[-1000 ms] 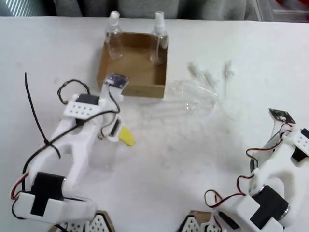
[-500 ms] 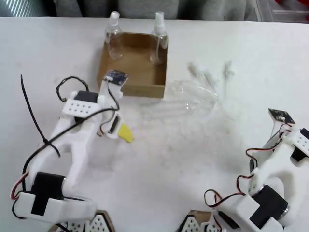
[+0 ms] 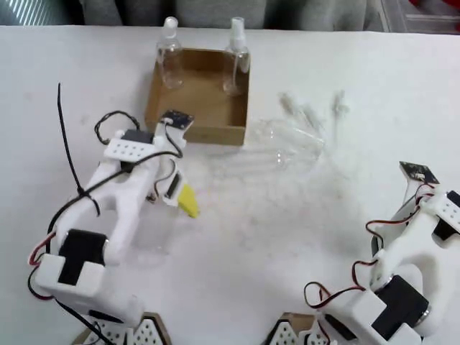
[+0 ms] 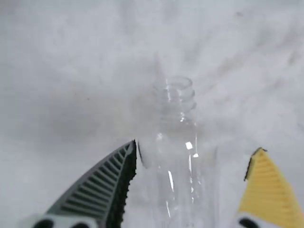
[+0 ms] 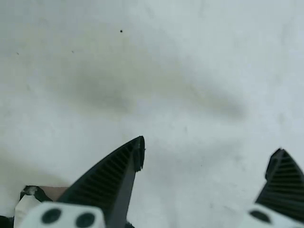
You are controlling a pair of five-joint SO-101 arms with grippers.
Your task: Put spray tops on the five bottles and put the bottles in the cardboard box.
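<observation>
L gripper [image 4: 195,147]: jaws wide, grey finger [image 4: 111,185] and yellow finger [image 4: 263,190] on either side of an uncapped bottle [image 4: 178,142]. Grey tip just beside the bottle's shoulder, poss. touching. Yellow tip apart from it. Not clamped. Neck bare, threads showing. Can't tell if it stands or lies.

High view: this gripper sits just off the near-left corner of the cardboard box [image 3: 198,133], on the side toward the arm bases, w/ the yellow finger pointing away from the box.

In the box: 2 bottles w/ spray tops, upright, against the far wall. One at the far-left corner [image 3: 169,57], the other at the far-right corner [image 3: 236,61].

Right of the box, on the table [image 3: 237,273]: clear bottles [image 3: 291,144] lying down, near the box's near-right corner. Outlines faint, count unclear. Past them, farther from the box: loose spray tops [image 3: 310,115], approx. 3, pale and hard to make out.

R gripper [image 5: 209,149]: jaws wide, nothing between them, black fingers over bare table. R arm [image 3: 410,273] well apart from the box, off to its right and on the arm-base side.
</observation>
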